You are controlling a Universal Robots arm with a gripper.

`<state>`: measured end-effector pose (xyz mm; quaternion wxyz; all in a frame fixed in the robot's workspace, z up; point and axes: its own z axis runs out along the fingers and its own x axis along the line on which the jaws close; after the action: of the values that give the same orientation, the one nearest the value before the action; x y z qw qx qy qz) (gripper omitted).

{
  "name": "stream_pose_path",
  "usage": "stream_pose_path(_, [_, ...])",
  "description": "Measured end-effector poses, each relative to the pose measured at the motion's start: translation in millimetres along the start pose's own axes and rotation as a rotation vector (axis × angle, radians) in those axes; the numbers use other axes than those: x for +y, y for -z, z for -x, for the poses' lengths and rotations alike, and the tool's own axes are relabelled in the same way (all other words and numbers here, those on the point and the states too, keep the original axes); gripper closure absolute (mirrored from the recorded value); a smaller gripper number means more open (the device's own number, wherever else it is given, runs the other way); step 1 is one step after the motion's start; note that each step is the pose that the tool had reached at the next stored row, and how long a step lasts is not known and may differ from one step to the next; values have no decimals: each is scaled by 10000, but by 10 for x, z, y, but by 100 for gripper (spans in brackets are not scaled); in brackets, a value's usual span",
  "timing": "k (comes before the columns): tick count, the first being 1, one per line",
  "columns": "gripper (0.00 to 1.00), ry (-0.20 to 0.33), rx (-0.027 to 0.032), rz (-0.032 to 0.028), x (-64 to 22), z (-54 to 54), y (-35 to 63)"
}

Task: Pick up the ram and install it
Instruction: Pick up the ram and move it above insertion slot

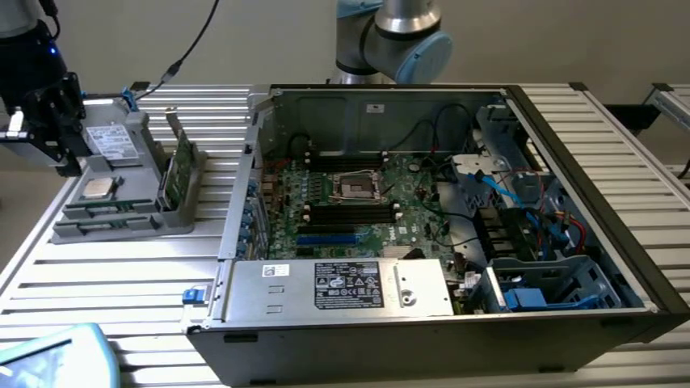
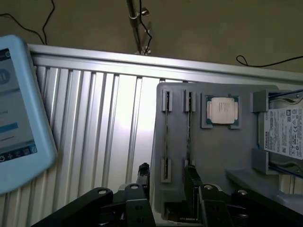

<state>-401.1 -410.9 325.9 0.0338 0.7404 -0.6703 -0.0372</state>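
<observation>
A slatted metal table [image 1: 119, 279] is carrying everything. At the exterior view's left, the gripper [image 2: 166, 177] is hanging over a gray holder [image 2: 213, 156], its fingers standing apart and grasping nothing. The ram [image 2: 166, 137] is sitting edge-up in its slot. Further right, an open case [image 1: 323, 113] is lying with its motherboard [image 1: 410, 190] showing.

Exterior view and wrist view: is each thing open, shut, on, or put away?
Computer case: open, side panel off.
Gripper: open, over the tray.
Ram: standing on edge in the tray.
Processor: lying flat in the tray.
Tablet: screen lit.
</observation>
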Motion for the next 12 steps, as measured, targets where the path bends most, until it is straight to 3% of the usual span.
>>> stream_pose_path(12, [57, 503, 51, 6, 66, 7, -226])
